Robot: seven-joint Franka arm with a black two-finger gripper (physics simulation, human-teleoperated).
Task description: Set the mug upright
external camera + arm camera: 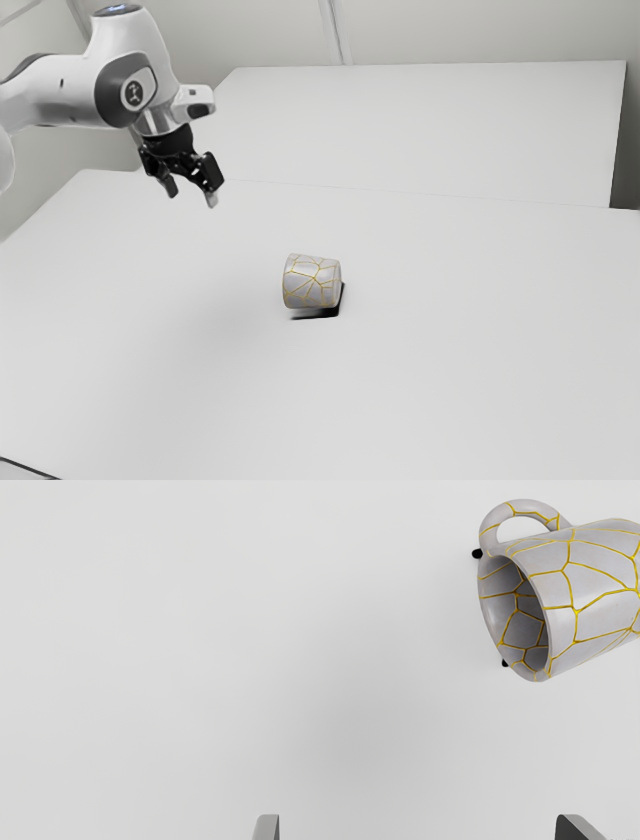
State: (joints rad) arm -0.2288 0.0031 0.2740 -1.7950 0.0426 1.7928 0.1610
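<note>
One white Franka arm [60,92] reaches in from the exterior view's left, its single black two-finger gripper [191,193] pointing down above the white table [180,400], two fingers spread apart. One gold-veined white mug [312,281] lies on its side on the tabletop, apart from the gripper, its one handle [525,507] showing.

White arm [65,92], black gripper [191,197]

From my station, my arm looks smooth, rounded and white. Above the gripper, a dark grey round cover [109,92] bears a small black-on-pale mark [133,93]; higher still sits a dark cap tinged blue [118,9]. My black fingers [210,174] end in light grey tips [212,201].
</note>
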